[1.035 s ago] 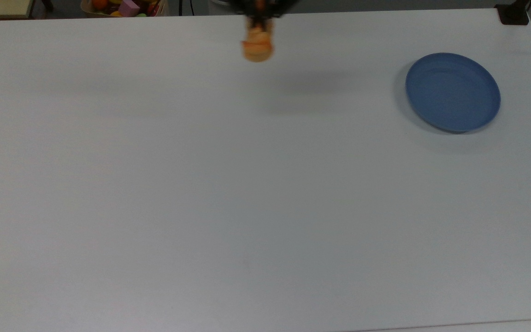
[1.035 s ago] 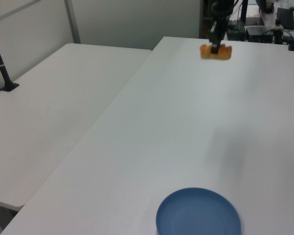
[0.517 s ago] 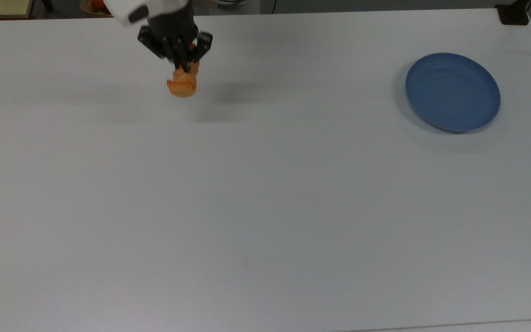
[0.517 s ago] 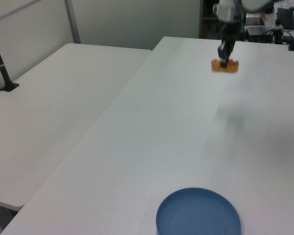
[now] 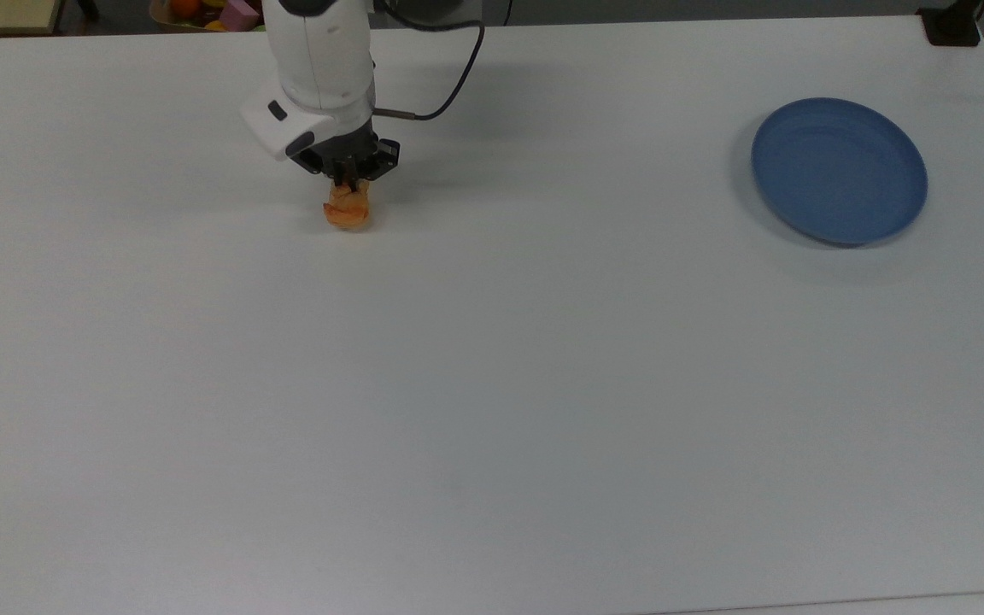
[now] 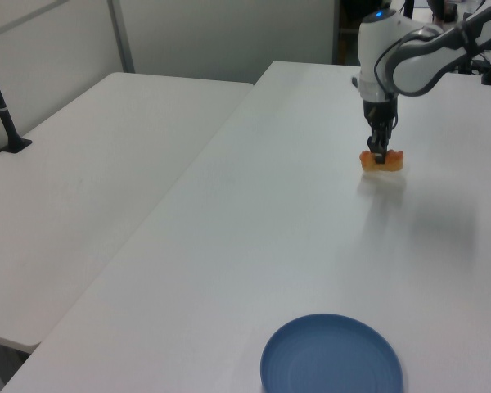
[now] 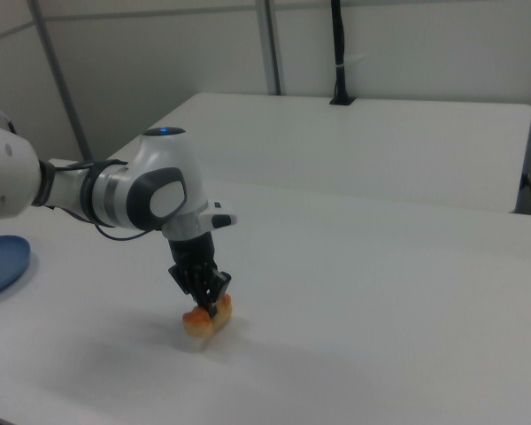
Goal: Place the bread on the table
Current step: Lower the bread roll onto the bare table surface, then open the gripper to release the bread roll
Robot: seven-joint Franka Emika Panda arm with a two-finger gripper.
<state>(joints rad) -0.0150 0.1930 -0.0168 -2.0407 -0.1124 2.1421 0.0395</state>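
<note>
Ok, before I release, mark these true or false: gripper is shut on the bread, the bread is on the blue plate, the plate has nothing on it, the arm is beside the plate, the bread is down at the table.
1. The gripper is shut on the bread. True.
2. The bread is on the blue plate. False: it is far from the plate, toward the top view's left.
3. The plate has nothing on it. True.
4. The arm is beside the plate. False: it stands over the bread, well apart from the plate.
5. The bread is down at the table. True, as far as the right view shows; actual contact cannot be confirmed.
</note>
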